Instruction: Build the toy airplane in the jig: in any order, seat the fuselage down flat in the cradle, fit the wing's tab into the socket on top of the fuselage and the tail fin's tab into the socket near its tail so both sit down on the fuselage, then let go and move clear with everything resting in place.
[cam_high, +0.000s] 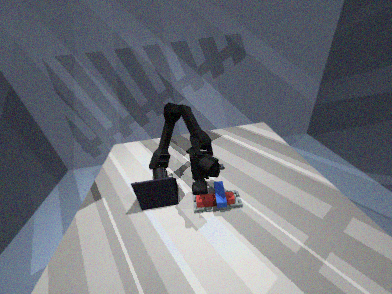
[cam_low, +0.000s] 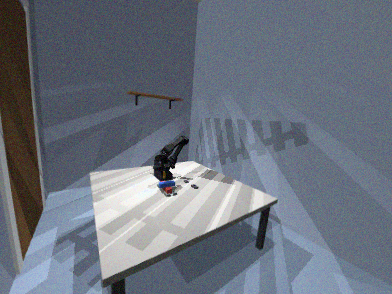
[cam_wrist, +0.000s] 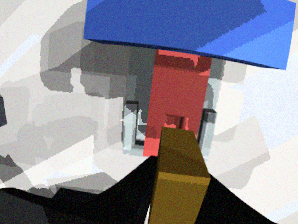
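Over the red fuselage (cam_high: 205, 200) (cam_low: 168, 190) (cam_wrist: 179, 92) — claw (cam_high: 199, 187) (cam_wrist: 172, 165) gripping the yellow-brown tail fin (cam_wrist: 180, 175), its tab barely discernible

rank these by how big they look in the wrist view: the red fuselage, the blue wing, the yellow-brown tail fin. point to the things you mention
1. blue wing (cam_high: 220, 194) (cam_low: 166, 184) (cam_wrist: 190, 27)
2. red fuselage (cam_high: 205, 200) (cam_low: 168, 190) (cam_wrist: 179, 90) and tail fin (cam_wrist: 182, 175): too alike to rank; the fin looks nearer

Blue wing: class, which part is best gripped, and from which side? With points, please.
I'd grip the blue wing (cam_high: 220, 194) (cam_low: 166, 184) (cam_wrist: 190, 22) near its middle, from straight above, closing on its two long edges: it is a long, narrow bar lying crosswise over the red fuselage (cam_high: 204, 200) (cam_low: 168, 190) (cam_wrist: 178, 90).
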